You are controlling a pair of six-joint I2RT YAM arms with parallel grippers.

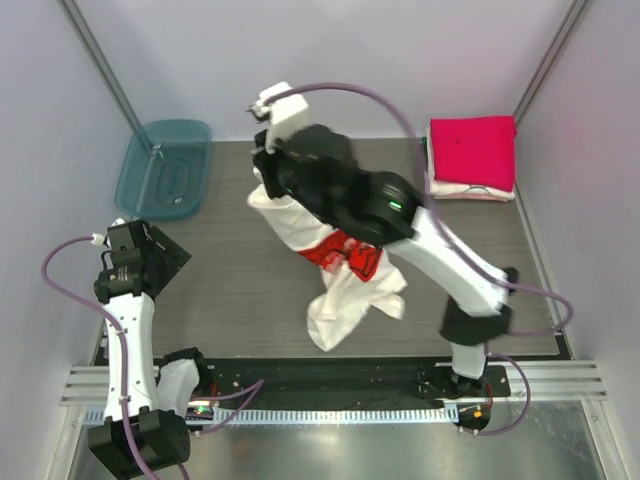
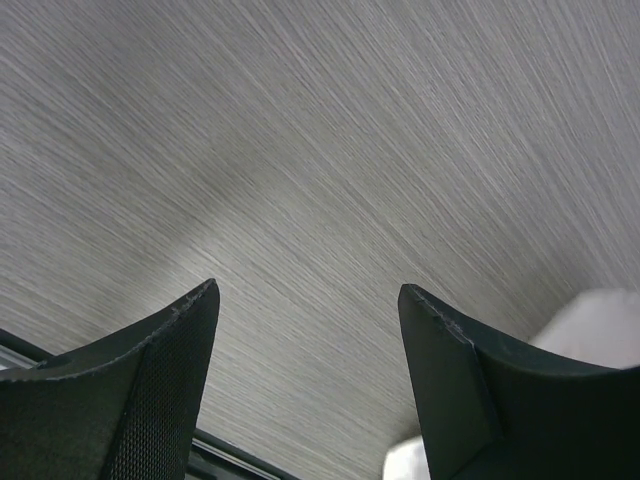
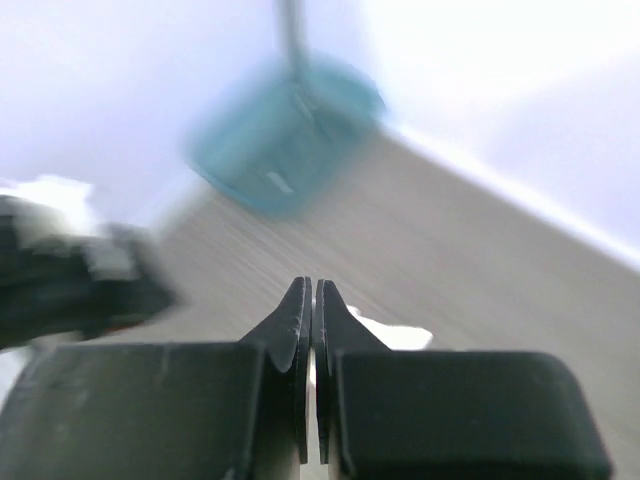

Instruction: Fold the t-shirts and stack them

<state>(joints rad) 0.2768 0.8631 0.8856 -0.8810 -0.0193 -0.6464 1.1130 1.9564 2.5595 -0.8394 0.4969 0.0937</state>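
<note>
My right arm stretches across to the far middle of the table (image 1: 220, 290). Its gripper (image 1: 267, 172) pinches the top edge of the white shirt (image 1: 345, 290), which drapes back toward me. My left gripper (image 2: 310, 300) is spread over bare tabletop near the left edge. The red shirt (image 1: 472, 150) lies folded in the far right corner.

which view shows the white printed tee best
Top external: most of the white tee shows, held by the right gripper. Right wrist: only a blurred white scrap by its fingers. Left wrist: a pale corner, maybe cloth.
</note>
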